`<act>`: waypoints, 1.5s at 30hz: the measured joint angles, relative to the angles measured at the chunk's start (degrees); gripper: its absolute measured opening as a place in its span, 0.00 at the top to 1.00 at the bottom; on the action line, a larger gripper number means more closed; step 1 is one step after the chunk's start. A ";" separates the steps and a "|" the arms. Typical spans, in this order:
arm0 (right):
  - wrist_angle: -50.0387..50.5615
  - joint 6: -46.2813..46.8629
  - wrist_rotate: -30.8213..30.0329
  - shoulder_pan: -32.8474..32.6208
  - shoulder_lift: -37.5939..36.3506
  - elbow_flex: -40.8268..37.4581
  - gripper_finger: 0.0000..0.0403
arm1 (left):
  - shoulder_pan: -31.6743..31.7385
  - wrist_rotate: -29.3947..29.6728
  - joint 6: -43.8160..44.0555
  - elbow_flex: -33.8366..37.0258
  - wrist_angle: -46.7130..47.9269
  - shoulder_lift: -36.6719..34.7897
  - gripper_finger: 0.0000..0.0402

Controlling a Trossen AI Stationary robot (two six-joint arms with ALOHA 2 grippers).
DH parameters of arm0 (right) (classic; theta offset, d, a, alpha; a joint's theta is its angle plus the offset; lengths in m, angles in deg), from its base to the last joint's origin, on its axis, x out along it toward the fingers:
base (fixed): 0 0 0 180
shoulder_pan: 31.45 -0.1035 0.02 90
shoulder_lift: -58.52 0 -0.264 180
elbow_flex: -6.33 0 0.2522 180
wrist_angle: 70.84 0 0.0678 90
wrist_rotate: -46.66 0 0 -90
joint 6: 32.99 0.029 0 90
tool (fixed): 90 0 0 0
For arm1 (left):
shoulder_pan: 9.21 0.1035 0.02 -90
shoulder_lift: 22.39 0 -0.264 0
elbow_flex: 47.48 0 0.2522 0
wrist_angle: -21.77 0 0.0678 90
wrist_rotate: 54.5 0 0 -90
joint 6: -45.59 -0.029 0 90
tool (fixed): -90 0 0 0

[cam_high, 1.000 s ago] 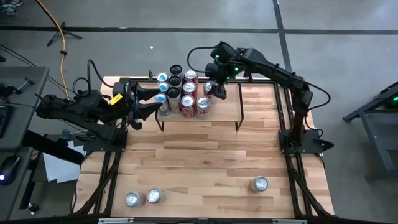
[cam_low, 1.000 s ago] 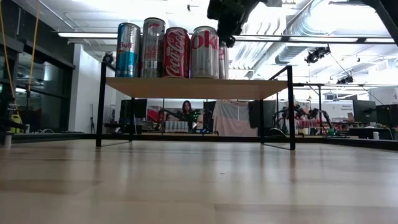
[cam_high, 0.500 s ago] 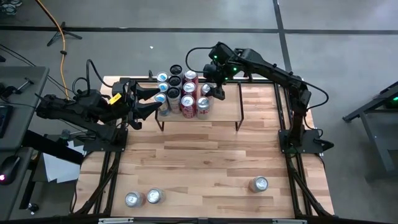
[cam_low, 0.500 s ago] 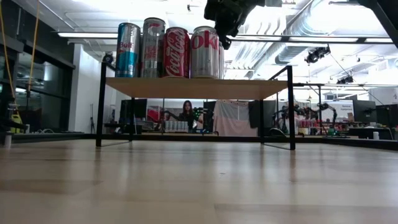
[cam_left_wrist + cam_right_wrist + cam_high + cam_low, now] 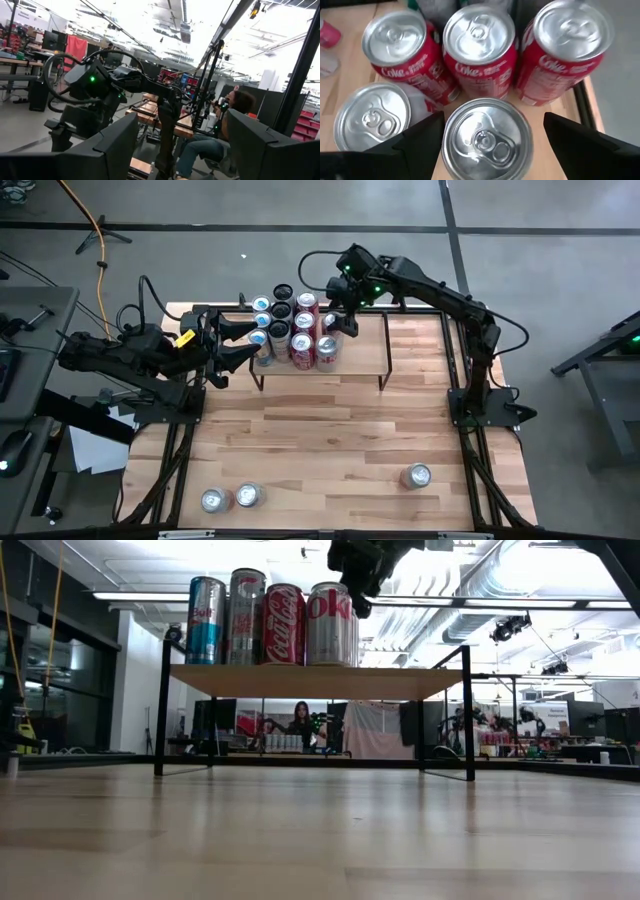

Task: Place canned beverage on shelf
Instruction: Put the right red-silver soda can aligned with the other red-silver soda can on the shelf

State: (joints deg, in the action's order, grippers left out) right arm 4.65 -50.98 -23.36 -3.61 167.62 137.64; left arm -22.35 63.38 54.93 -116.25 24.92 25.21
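On the shelf [image 5: 345,355], at the left end of its plank top, a cluster of upright cans stands in tight rows: red Coke cans, silver Diet Coke cans, blue-and-silver slim cans and three dark-topped cans. The right gripper [image 5: 341,322] hangs directly above the silver can [image 5: 485,141] at the cluster's right edge. In the right wrist view its two fingers [image 5: 415,137] stand spread on either side of that can's lid, clear of its wall, so nothing is held. The can rests on the plank just beside a second silver can [image 5: 372,117] and in front of three red Coke cans [image 5: 479,47]. This spacing is judged deliberate: packing cans side by side leaves the right part of the plank bare for further cans.

The left gripper [image 5: 235,342] waits level at the table's left edge, pointing at the cluster, jaws apart and empty. Its wrist camera looks across at the right arm and a seated person [image 5: 220,135] in the room beyond.

Three cans remain on the tabletop [image 5: 330,440] near the front edge: two at the left [image 5: 230,498], one at the right [image 5: 417,476].

Compared with one second ago, the right gripper has shifted slightly toward the cluster's rear and its jaws have widened off the can; in the low view its dark body [image 5: 365,565] sits a little farther left above the Diet Coke can [image 5: 328,625]. The left arm and the other cans are unchanged, but the can at the right gripper has shifted slightly toward the cluster. The placement is judged complete, with withdrawal next.
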 joint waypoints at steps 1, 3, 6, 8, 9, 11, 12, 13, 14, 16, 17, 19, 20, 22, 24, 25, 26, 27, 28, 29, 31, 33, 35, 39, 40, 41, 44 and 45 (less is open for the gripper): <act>0.00 0.09 -0.02 0.11 0.00 0.44 0.19 | 0.00 -0.01 0.01 0.00 0.00 0.00 0.40; 0.01 0.44 -0.04 0.24 -0.09 1.63 0.19 | -0.01 -0.02 0.01 0.00 0.02 0.00 0.40; 0.09 2.75 0.00 0.32 -0.11 3.90 0.19 | 0.00 -0.04 0.02 0.00 0.02 0.00 0.40; 0.11 3.42 0.00 0.32 -0.11 5.64 0.19 | 0.00 -0.04 0.03 0.00 0.02 0.00 0.40; 0.12 4.25 0.00 0.32 -0.13 6.55 0.19 | 0.00 -0.04 0.02 0.00 0.02 0.00 0.40; 0.12 7.14 0.04 0.32 -0.20 8.07 0.19 | -0.01 -0.07 0.03 0.00 0.03 0.00 0.40; 0.27 8.92 0.04 0.31 -0.24 8.59 0.19 | 0.00 -0.09 0.03 0.00 0.04 0.00 0.40; 0.83 10.46 0.07 0.30 -0.24 9.14 0.19 | -0.02 -0.14 0.03 0.00 0.07 0.00 0.40; 1.78 11.56 0.07 0.29 -0.24 9.53 0.19 | 0.00 -0.32 0.04 0.00 0.11 0.00 0.40; 3.73 13.18 0.07 -0.01 -0.67 9.58 0.19 | 0.00 -0.35 0.05 0.00 0.24 0.00 0.40; 4.24 13.52 0.01 -0.31 -1.15 9.19 0.19 | -0.02 -0.35 0.05 0.00 0.34 0.00 0.40; 5.84 13.70 -1.40 -1.22 -2.60 7.91 0.19 | -0.01 -0.35 0.05 0.00 0.44 0.00 0.40; 6.16 13.72 -3.36 -1.88 -3.61 6.82 0.19 | 0.00 -0.35 0.05 0.00 0.44 0.01 0.40; 5.50 14.13 -8.56 -3.03 -6.07 3.69 0.19 | -0.02 -0.35 0.01 0.00 0.48 0.02 0.40; 2.64 15.24 -12.01 -3.76 -9.55 -0.67 0.19 | 0.00 -0.33 0.03 0.00 0.46 0.02 0.40; 0.81 15.98 -13.16 -3.83 -11.56 -3.09 0.19 | -0.01 -0.33 0.03 0.00 0.47 0.01 0.40; -0.70 17.20 -14.69 -3.85 -13.71 -5.61 0.19 | 0.00 -0.33 0.02 0.00 0.45 0.02 0.40; -1.81 18.68 -16.71 -3.85 -15.87 -8.36 0.19 | -0.01 -0.33 -0.03 0.00 0.47 0.01 0.40; -2.81 20.40 -18.95 -3.85 -18.10 -11.31 0.19 | 0.00 -0.33 -0.25 0.00 0.46 0.02 0.40; -3.72 22.25 -20.65 -3.75 -20.03 -14.49 0.20 | -0.02 -0.33 -0.43 0.00 0.47 0.02 0.40; -6.26 27.12 -21.57 -3.74 -23.40 -21.09 0.22 | -0.02 -0.33 -0.45 0.00 0.48 0.02 0.40; -9.94 31.72 -21.38 -3.78 -26.01 -27.11 0.25 | -0.01 -0.32 -0.46 0.00 0.47 0.02 0.40; -13.62 34.93 -21.26 -4.48 -27.56 -31.78 0.31 | 0.00 -0.31 -0.47 0.00 0.46 0.02 0.40; -17.78 40.86 -23.03 -5.66 -27.76 -38.18 0.56 | 0.00 -0.31 -0.50 0.00 0.46 0.00 0.40; -19.65 42.40 -23.10 -5.94 -27.76 -39.43 0.65 | 0.00 -0.31 -0.50 0.00 0.48 0.00 0.40; -21.32 43.63 -23.22 -6.20 -27.78 -40.57 0.75 | 0.00 -0.31 -0.50 0.00 0.46 0.00 0.40; -23.87 45.62 -25.31 -7.32 -27.72 -43.74 0.96 | 0.00 -0.28 -0.50 0.00 0.42 0.01 0.40; -24.89 46.45 -26.44 -7.68 -27.69 -44.26 0.95 | 0.00 -0.24 -0.52 0.00 0.42 0.02 0.40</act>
State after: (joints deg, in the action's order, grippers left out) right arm -20.23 -4.53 -49.79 -11.30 139.93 93.38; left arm -22.35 63.14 54.41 -116.25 25.33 25.22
